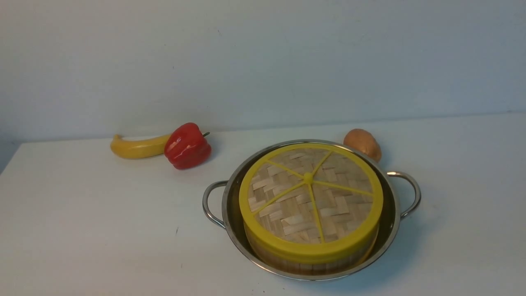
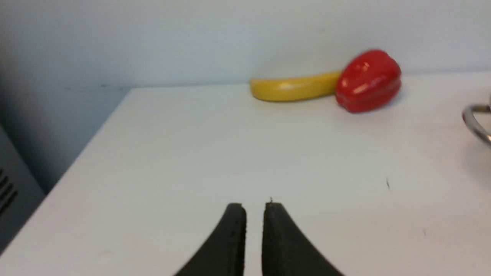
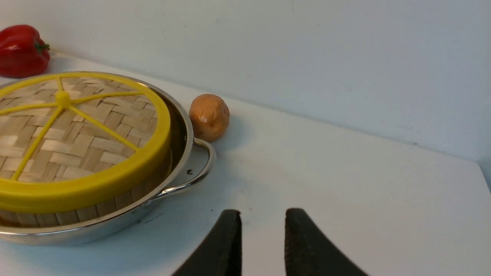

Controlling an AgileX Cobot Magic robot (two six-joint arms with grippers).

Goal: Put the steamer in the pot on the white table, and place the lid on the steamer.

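Note:
The steel pot stands on the white table, right of centre. The steamer sits inside it; only its bamboo wall shows. The lid, woven with yellow rim and spokes, lies flat on the steamer and hides its contents. Neither gripper shows in the front view. My left gripper hovers empty over bare table left of the pot, its jaws almost together; the pot's handle shows at that view's edge. My right gripper is slightly open and empty, high over the table's front right, well short of the pot and its lid.
A yellow banana and a red bell pepper lie at the back left, touching. A brown potato lies just behind the pot's right side. The wall rises behind the table. The table's left edge is near my left gripper.

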